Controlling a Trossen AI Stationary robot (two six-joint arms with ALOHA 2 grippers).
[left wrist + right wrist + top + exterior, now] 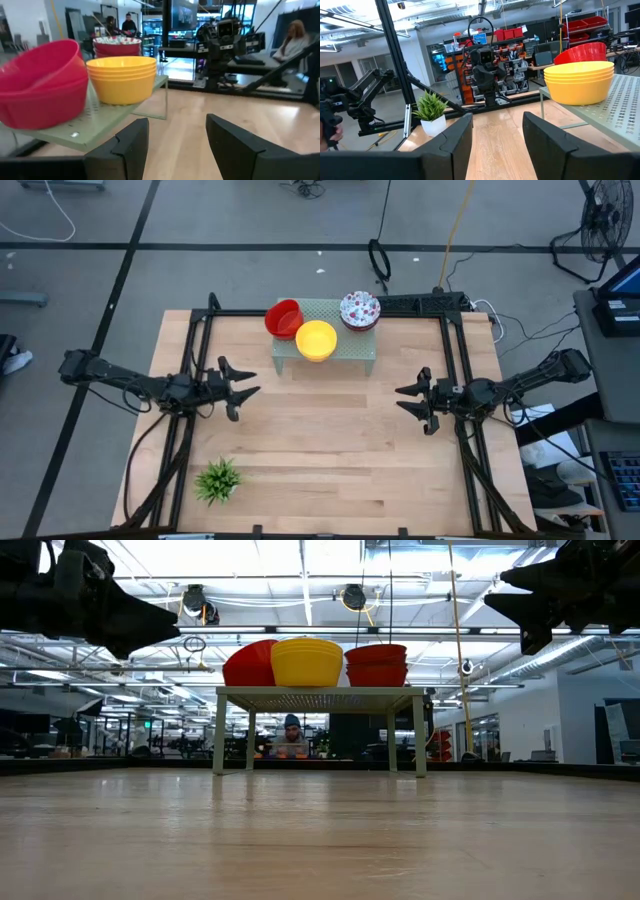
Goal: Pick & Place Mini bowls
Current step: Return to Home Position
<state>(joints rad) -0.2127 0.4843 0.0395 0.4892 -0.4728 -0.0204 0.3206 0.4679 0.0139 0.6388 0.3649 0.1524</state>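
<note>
Three stacks of mini bowls stand on a small pale green perforated stand (350,350) at the table's far middle: red (283,318), tilted, yellow (316,340) and white with red speckles (360,310). The stand rests on its legs (218,745). My left gripper (243,386) hovers open at the table's left, pointing level toward the right; its wrist view shows the red stack (42,82) and the yellow stack (125,77) close ahead. My right gripper (410,400) hovers open at the table's right, pointing left, with the yellow stack (579,82) beside it.
A small spiky green plant in a white pot (218,480) stands near the table's front left. Black frame rails (200,360) run along both sides of the table. The wooden tabletop (330,450) between the grippers is bare. People sit in the room beyond (291,740).
</note>
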